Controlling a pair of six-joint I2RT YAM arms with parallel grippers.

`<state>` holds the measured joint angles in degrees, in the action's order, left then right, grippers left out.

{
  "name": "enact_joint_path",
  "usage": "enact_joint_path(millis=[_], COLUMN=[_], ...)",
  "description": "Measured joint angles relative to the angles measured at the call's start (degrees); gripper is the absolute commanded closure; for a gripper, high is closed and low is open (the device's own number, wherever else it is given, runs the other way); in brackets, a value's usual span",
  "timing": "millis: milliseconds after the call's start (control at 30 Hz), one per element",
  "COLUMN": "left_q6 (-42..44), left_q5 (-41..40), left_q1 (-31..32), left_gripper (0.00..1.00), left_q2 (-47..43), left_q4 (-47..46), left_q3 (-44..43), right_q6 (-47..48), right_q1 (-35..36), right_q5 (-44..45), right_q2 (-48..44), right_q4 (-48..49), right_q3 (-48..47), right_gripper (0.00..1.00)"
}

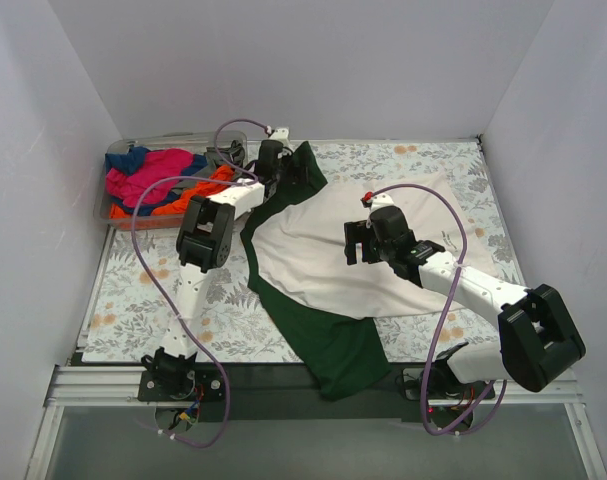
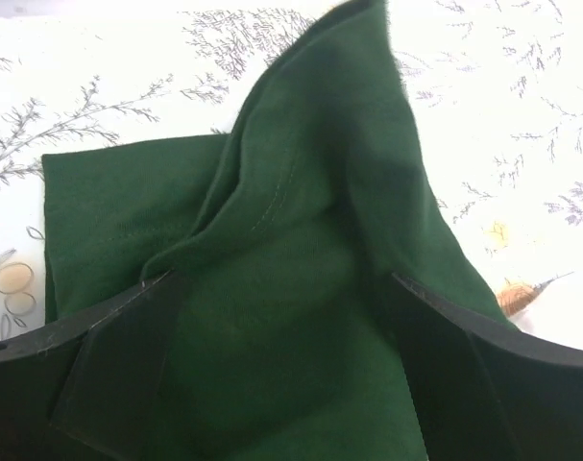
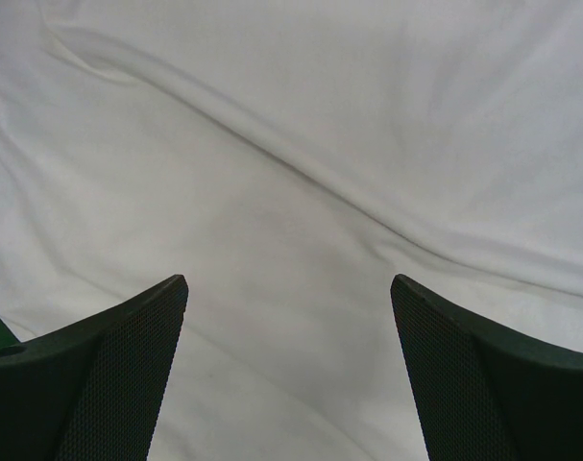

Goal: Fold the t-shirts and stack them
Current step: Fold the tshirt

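A large cream t-shirt (image 1: 323, 255) with dark green sleeves lies spread across the middle of the table. One green sleeve (image 1: 303, 178) points to the far side and the other (image 1: 338, 350) hangs over the near edge. My left gripper (image 1: 275, 178) is down on the far sleeve, open, with bunched green cloth (image 2: 301, 192) between its wide-apart fingers (image 2: 281, 288). My right gripper (image 1: 355, 243) hovers open over the cream body (image 3: 291, 144), nothing between its fingers (image 3: 287, 288). More t-shirts, magenta (image 1: 153, 175), orange (image 1: 188, 200) and blue (image 1: 133, 158), are piled in the bin.
The clear plastic bin (image 1: 101, 205) stands at the far left corner, close behind my left arm. A floral tablecloth (image 1: 143, 300) covers the table. Grey walls close in the left, back and right sides.
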<state>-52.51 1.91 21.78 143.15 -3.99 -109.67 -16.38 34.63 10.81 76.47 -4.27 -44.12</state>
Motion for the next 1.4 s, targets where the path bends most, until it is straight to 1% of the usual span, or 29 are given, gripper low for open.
enact_joint_path(millis=[167, 533, 700, 900, 1100, 1233, 1400], left_q6=[0.94, 3.50, 5.38, 6.80, 7.63, 7.58, 7.50], left_q5=[-0.33, -1.64, -2.45, -2.47, -0.31, 1.16, 2.43], left_q1=[-0.31, -0.31, -0.33, -0.55, -0.70, -0.72, -0.72], left_gripper=[0.19, 0.18, 0.16, 0.14, 0.11, 0.10, 0.09], left_q2=[2.80, 4.85, 7.63, 9.88, 12.24, 14.78, 14.75], left_q4=[-1.42, -5.14, -6.32, -8.50, -13.22, -14.60, -17.90], left_q3=[-3.54, -5.44, -10.14, -13.27, -14.86, -18.75, -18.95], right_q6=[0.00, 0.02, 0.04, 0.04, 0.07, 0.07, 0.09], right_q1=[0.02, 0.09, 0.17, 0.17, 0.17, 0.17, 0.17], right_q5=[0.02, 0.17, 0.17, 0.13, 0.15, 0.15, 0.44], right_q2=[0.46, 2.97, 3.82, 4.94, 5.66, 5.86, 5.90], right_q4=[0.11, 0.13, 0.13, 0.13, 0.15, 0.15, 0.15], right_q3=[0.00, -0.02, -0.20, -0.76, -1.16, -1.20, -1.20], right_gripper=[0.21, 0.21, 0.21, 0.21, 0.21, 0.21, 0.21])
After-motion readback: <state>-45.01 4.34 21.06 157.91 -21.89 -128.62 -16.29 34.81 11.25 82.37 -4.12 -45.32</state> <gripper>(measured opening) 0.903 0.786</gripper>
